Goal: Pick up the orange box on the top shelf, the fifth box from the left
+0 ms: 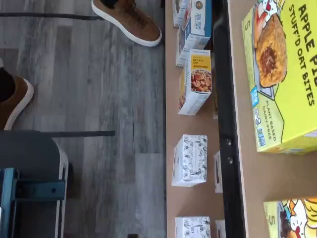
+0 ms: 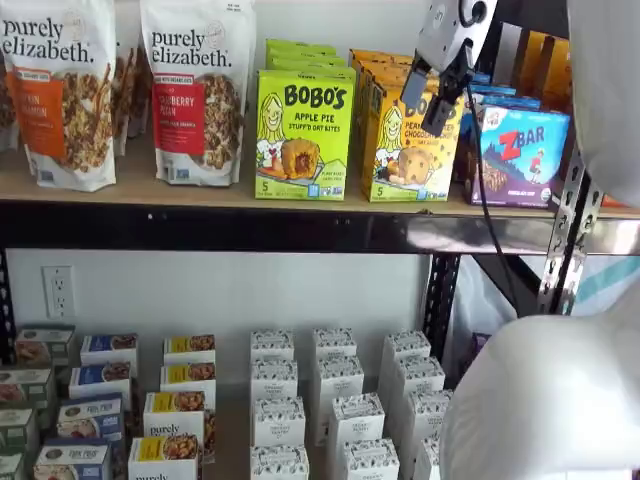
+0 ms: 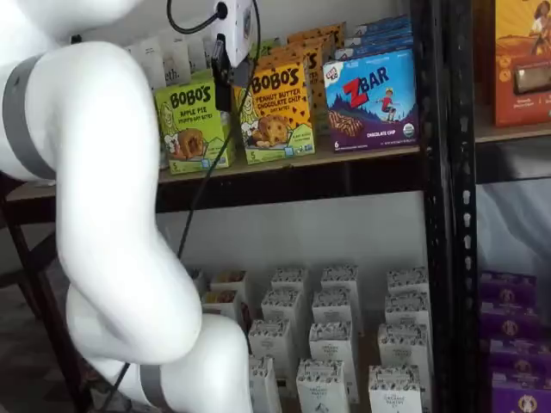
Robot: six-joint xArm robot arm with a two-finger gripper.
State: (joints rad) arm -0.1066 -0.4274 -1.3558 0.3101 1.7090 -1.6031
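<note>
Beside the lime-green Apple Pie box (image 2: 303, 134), the orange box (image 2: 408, 140) stands untouched on the top shelf (image 2: 200, 195); the gripper (image 2: 430, 98) hovers before it, fingers spread, grasp and lift remaining.

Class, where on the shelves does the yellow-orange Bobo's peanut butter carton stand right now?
In both shelf views the yellow-orange Bobo's carton stands at the front of the tan wooden top shelf, between the lime-green Apple Pie box and the blue-purple ZBar box.
</note>
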